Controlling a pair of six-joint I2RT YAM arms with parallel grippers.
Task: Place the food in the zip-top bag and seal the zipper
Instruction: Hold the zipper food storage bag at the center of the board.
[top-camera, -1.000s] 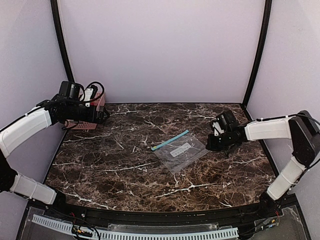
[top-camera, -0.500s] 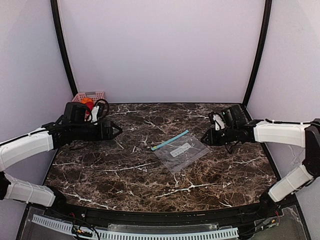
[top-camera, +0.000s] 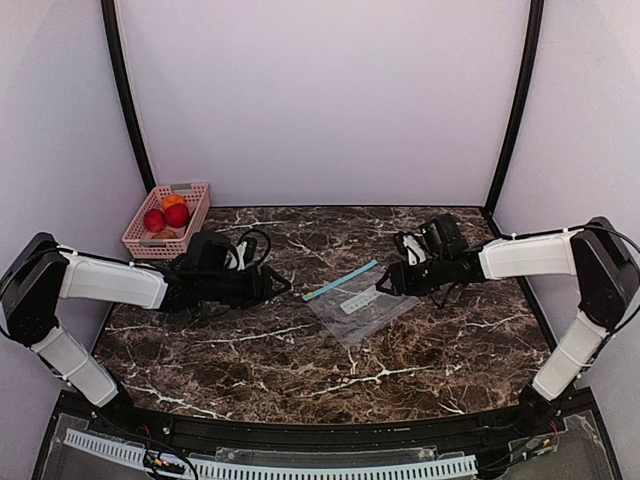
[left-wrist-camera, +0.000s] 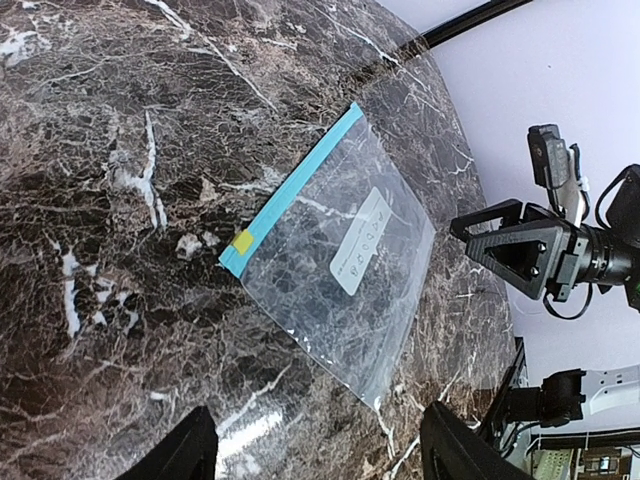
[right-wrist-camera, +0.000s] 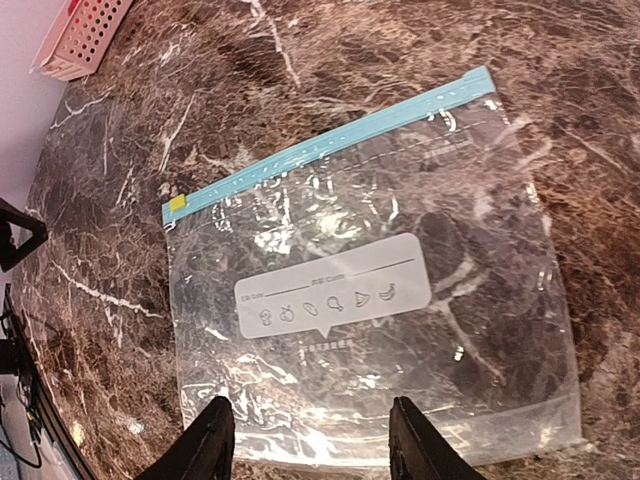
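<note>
Both arms now crowd the zip-top bag (top-camera: 362, 305) lying flat on the bench (top-camera: 250, 350), left end effector (left-wrist-camera: 320, 445) part-open and right end effector (right-wrist-camera: 312, 440) freshly unclenched, each empty, food (top-camera: 165, 215) waiting in the pink basket (top-camera: 195, 195), so prying the zipper (top-camera: 340, 281) (looks shut, hard to tell) seems next.

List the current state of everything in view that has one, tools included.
zip-top bag: flat on the table, empty.
zipper: lying flat; cannot tell whether it is sealed.
food: in the pink basket, not bagged.
pink basket: upright, far left corner.
left tool: open, empty.
right tool: open, empty, over the bag.
</note>
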